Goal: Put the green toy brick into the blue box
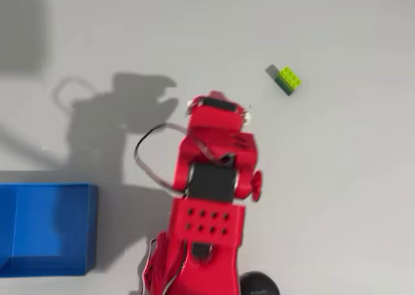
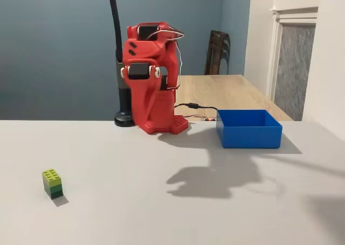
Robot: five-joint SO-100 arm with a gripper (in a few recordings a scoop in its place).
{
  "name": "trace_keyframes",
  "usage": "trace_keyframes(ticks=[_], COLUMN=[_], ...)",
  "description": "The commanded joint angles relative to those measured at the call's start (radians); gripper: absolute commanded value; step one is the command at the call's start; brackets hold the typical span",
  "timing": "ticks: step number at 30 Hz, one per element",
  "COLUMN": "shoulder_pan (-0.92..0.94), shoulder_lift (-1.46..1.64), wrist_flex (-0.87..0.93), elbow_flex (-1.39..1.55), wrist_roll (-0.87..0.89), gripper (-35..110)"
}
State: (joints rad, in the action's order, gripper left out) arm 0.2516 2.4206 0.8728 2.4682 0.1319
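Observation:
The green toy brick [image 1: 287, 80] [image 2: 52, 182] is lime on top with a darker green layer below. It stands alone on the grey table, up and to the right of the arm in the overhead view and at the front left in the fixed view. The blue box [image 1: 91, 230] [image 2: 250, 137] sits beside the arm's base, at the lower left in the overhead view, and looks empty. The red arm reaches forward from its base over the table, with the gripper [image 1: 218, 107] [image 2: 141, 75] held out in front of it, well away from the brick. Its jaws are not clear enough to read.
A black pole on a round foot [image 2: 124, 118] [image 1: 259, 284] stands right behind the arm's base. A loose cable [image 1: 146, 159] loops off the arm. Behind the grey table there is a wooden table [image 2: 226, 91] and a chair. The arm's shadow falls on the open grey surface.

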Motion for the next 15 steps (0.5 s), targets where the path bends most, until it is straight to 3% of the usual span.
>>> trace_keyframes(ticks=[1, 15], shoulder_pan=[0.092, 0.290], shoulder_lift=[-0.132, -0.572], wrist_flex=[-0.011, -0.011], elbow_flex=[-0.173, -0.534], wrist_roll=[0.032, 0.109], gripper=[15, 20])
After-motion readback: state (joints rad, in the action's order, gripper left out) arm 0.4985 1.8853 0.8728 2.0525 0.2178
